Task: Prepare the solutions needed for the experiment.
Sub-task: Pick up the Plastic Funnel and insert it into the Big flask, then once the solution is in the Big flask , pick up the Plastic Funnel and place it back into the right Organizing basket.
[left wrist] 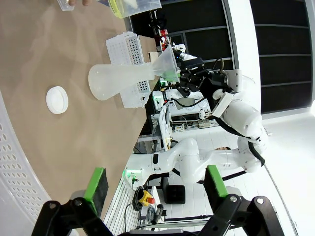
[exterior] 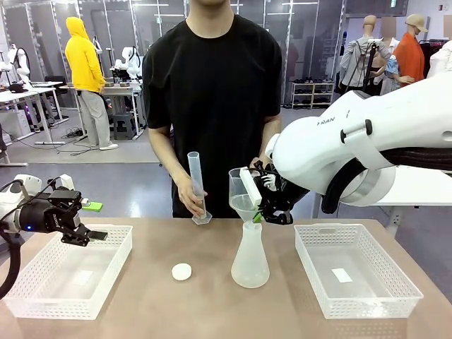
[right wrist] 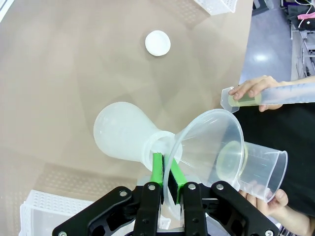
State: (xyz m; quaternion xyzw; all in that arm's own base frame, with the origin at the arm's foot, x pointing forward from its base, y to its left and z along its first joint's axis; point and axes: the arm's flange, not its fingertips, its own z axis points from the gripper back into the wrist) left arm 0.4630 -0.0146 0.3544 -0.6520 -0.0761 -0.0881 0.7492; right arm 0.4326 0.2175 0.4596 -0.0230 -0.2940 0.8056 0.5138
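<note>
Jaws of my right gripper (right wrist: pixel 166 173) clench the funnel (right wrist: pixel 209 132) seated in the flask (right wrist: pixel 123 135), left gripper (exterior: pixel 88 235) jaws stand released, and the solutions (right wrist: pixel 229 158) rest in the person's beaker (right wrist: pixel 266 164) held upright behind the funnel, so I judge the pour largely undone.

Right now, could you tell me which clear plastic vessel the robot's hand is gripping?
The funnel sitting in the flask: the right hand pinches it, whereas the person holds the cylinder and the beaker.
</note>
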